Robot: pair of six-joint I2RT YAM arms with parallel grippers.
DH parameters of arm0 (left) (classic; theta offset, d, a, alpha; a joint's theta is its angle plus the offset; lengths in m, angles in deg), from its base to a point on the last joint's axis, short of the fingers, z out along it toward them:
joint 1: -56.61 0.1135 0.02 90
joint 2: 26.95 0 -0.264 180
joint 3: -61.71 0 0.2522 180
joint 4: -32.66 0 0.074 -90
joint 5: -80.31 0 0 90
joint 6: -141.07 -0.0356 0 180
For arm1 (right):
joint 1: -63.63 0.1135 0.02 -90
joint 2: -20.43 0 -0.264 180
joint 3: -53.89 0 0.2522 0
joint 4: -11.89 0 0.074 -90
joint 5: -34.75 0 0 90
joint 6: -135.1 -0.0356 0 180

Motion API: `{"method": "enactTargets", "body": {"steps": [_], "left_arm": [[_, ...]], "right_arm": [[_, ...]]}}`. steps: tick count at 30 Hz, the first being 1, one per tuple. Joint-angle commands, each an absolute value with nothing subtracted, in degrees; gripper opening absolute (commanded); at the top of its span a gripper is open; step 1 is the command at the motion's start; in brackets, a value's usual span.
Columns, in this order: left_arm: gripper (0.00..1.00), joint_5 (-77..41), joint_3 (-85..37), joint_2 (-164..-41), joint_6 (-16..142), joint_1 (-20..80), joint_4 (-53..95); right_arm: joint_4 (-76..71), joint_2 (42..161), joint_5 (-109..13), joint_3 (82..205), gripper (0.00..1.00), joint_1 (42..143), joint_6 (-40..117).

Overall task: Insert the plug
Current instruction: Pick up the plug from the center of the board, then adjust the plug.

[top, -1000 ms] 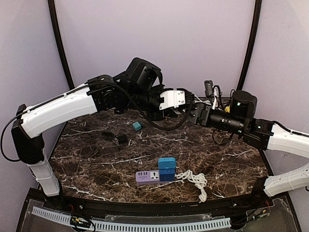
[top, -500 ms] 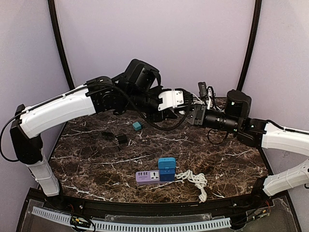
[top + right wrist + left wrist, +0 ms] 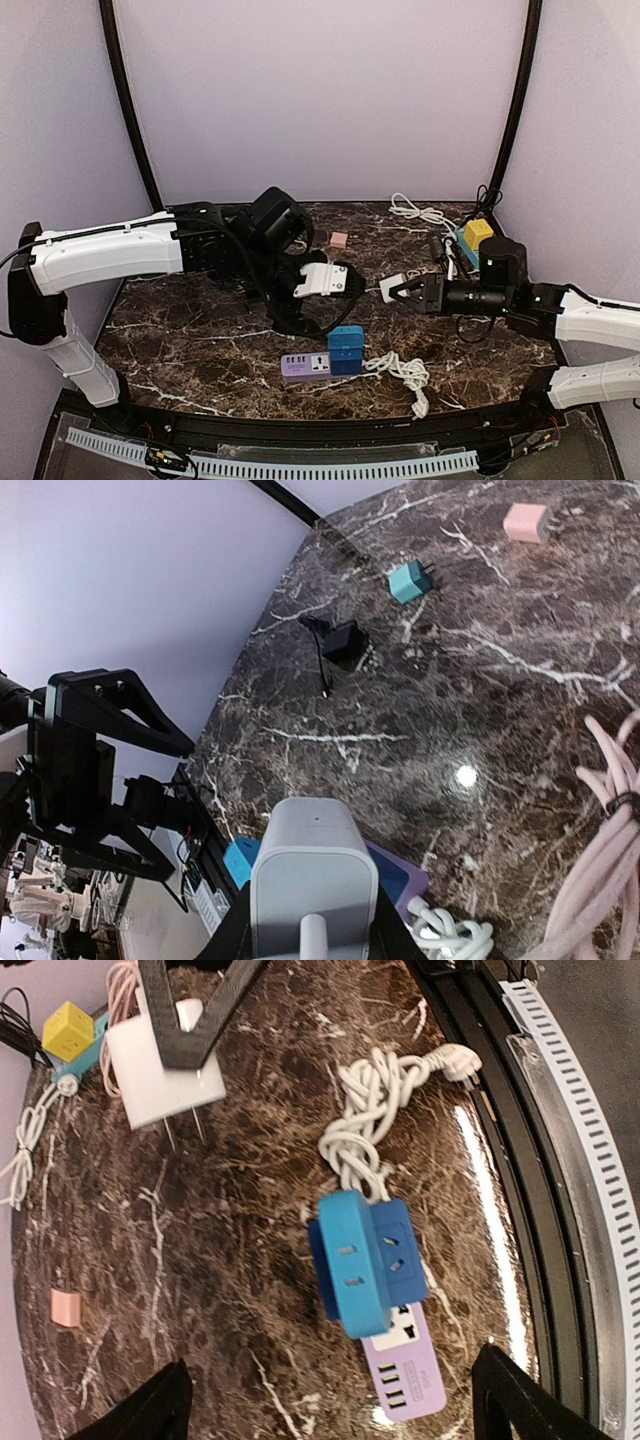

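Note:
A white plug (image 3: 391, 288) hangs above the table with my right gripper (image 3: 404, 290) shut on it. In the right wrist view the plug (image 3: 312, 880) fills the space between the jaws of my right gripper (image 3: 311, 945). In the left wrist view the plug (image 3: 160, 1072) shows its two prongs. A purple power strip (image 3: 305, 367) carrying a blue adapter (image 3: 346, 350) lies near the front edge. My left gripper (image 3: 338, 292) hovers open above the blue adapter (image 3: 365, 1270) and the strip (image 3: 405, 1372), and the left gripper (image 3: 335, 1410) holds nothing.
The strip's coiled white cable (image 3: 405, 372) lies to its right. A pink plug (image 3: 339, 240) sits at the back, and a yellow cube (image 3: 478, 235) with cables at the back right. The right wrist view shows a teal plug (image 3: 408, 582) and a black plug (image 3: 343, 640).
The two grippers met high at the back, holding the plug between them. The left gripper has opened and let go. Both arms have dropped forward, and the right carries the plug.

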State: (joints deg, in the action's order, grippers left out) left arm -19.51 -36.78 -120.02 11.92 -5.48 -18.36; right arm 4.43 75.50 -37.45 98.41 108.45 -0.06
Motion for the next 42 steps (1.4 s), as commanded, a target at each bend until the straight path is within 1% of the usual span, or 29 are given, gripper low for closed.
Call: {"method": "enactTargets", "body": {"steps": [1,4,9,12,15,18,23,29,37,42], "left_arm": [[0.9,-24.39,-29.05,-115.26,16.16,-5.09,-16.41],[0.9,-25.16,-26.0,-114.59,18.55,-4.98,-12.83],[0.91,-29.97,-16.25,-111.07,18.2,-4.92,0.73],[0.92,-30.89,-13.43,-112.93,20.93,-4.92,5.71],[0.93,-29.24,-12.0,-115.85,23.63,-4.92,10.02],[0.94,-28.05,-8.63,-116.74,25.24,-4.92,16.4],[0.95,-27.86,-5.02,-118.86,27.07,-4.64,22.69],[0.94,-30.32,-1.52,-121.02,28.81,-3.07,32.34],[0.85,-36.14,0.43,-125.0,30.37,0.1,37.74],[0.73,-37.65,2.35,-126.04,30.5,0.29,41.24]], "right_arm": [[1.99,71.01,-37.39,92.46,0.0,107.34,-1.69],[1.54,68.64,-38.15,89.47,0.0,107.23,-2.45],[1.51,64.7,-39.0,86.53,0.0,107.23,-2.8],[1.32,63.17,-39.22,85.75,0.0,107.22,-2.14],[0.97,62.42,-39.28,85.52,0.0,107.23,-1.54],[1.22,62.48,-38.93,84.88,0.0,107.21,-1.13],[3.41,64.39,-37.39,83.73,0.0,107.14,-0.8],[12.59,67.77,-32.29,80.3,0.0,106.63,-6.06],[19.15,69.24,-30.2,77.95,0.0,105.97,-6.99],[20.52,71.61,-29.39,77.64,0.0,105.12,-9.11]]}}
